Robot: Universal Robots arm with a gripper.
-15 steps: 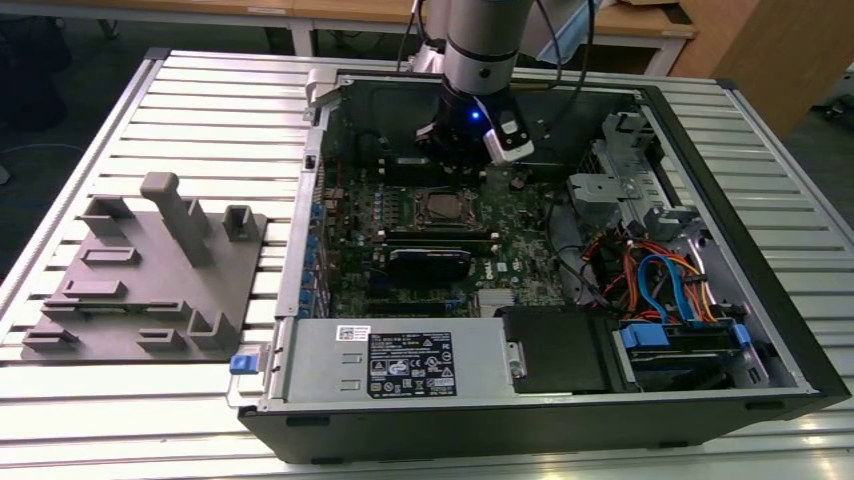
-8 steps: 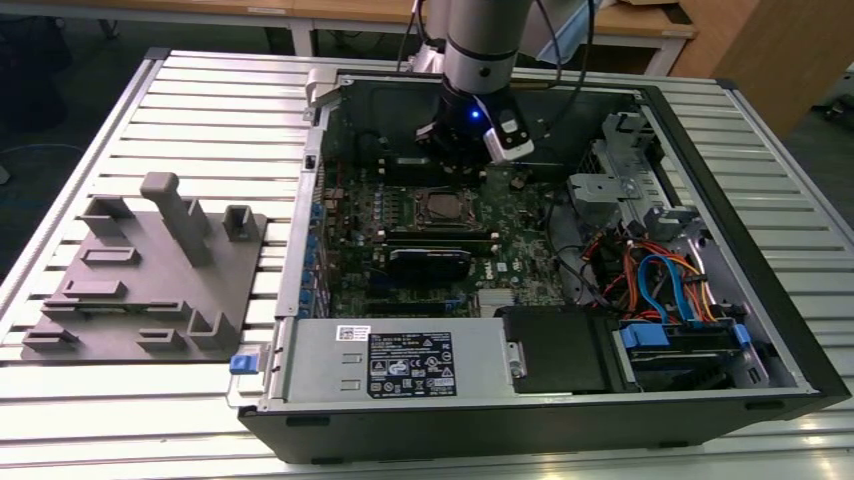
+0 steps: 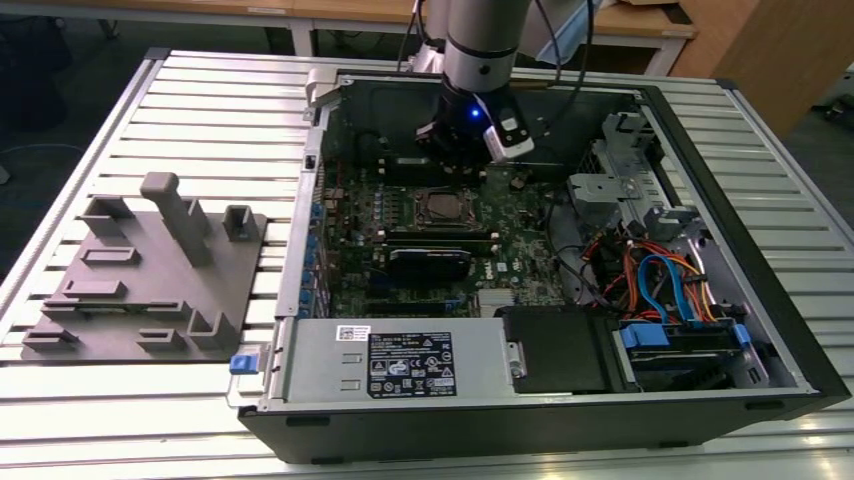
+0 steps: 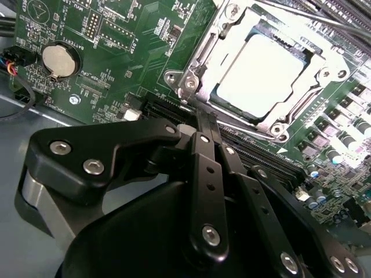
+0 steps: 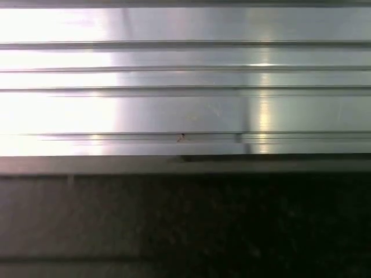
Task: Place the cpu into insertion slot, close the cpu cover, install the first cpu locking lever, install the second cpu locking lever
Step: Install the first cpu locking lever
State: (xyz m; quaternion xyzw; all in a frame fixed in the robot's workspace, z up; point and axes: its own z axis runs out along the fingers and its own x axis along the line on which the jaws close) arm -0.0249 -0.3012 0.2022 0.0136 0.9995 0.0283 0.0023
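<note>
While the cpu [image 4: 261,78] lay under the lowered cpu cover [image 4: 204,55], my claw [image 4: 197,116] hovered pressed together beside its corner; the locking, I judged, was not yet done.

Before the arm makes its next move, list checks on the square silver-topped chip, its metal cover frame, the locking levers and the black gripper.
1. Square silver-grey cpu seated in the dark insertion slot: ok.
2. Silvery windowed cpu cover lowered over it: ok.
3. Thin metal locking levers latched: cannot tell.
4. Black gripper shut, tips by the cover's corner in the second wrist view: ok.
5. Anything pinched between its fingers: no.
</note>
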